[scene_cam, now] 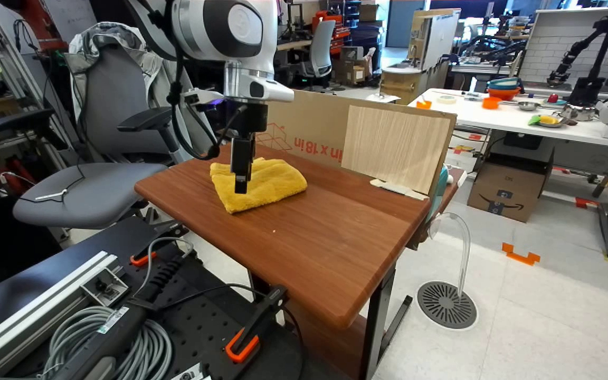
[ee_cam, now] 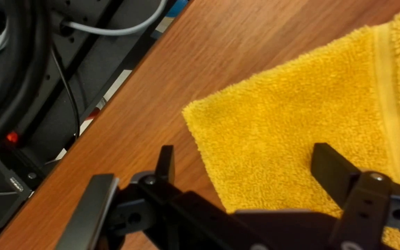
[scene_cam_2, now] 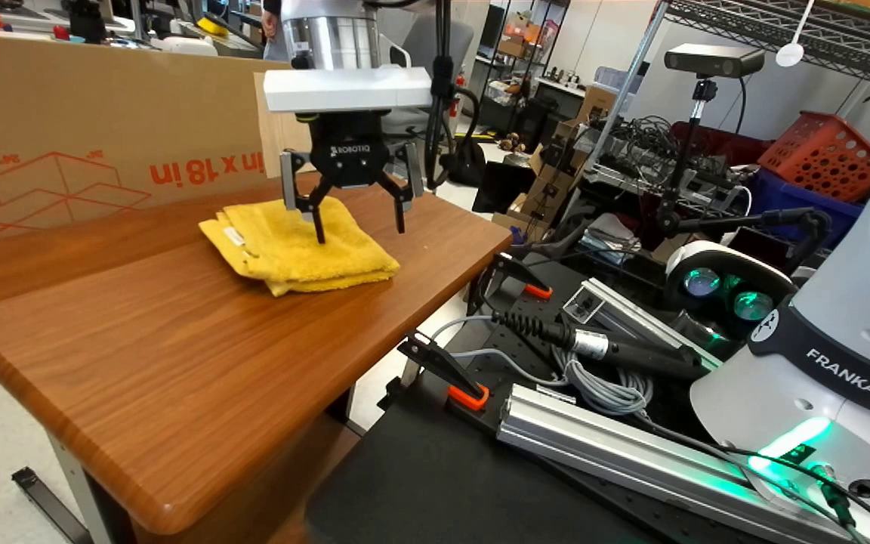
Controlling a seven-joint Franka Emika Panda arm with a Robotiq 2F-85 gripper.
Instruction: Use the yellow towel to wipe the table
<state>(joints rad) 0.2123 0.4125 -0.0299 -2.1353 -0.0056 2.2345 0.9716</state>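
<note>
Gripper (scene_cam_2: 360,233): mine, jaws spread wide, pointing down nr one edge of the yellow towel (scene_cam_2: 291,255); can't tell if I'm touching it.
Fingers (ee_cam: 332,170): per wrist view, one of mine over the towel, the other over the tabletop (ee_cam: 127,132) just beyond its edge.
Towel: folded in layers, flat on tabletop, nr the upright cardboard (scene_cam_2: 103,128); sm. white tag (scene_cam_2: 233,236) at one edge.
Tabletop: brown woodgrain, rounded corners.
Cardboard: along one side, red print upside down.
Pale wood panel (scene_cam: 396,148): against cardboard's face, pale strip (scene_cam: 399,189) at its foot.
Clamps (scene_cam: 255,322): two, blk w/ orange, on blk perforated board (scene_cam: 206,316) next to tabletop.
Grey chair (scene_cam: 116,105): just past tabletop's end, garment (scene_cam: 111,31) over its back.
</note>
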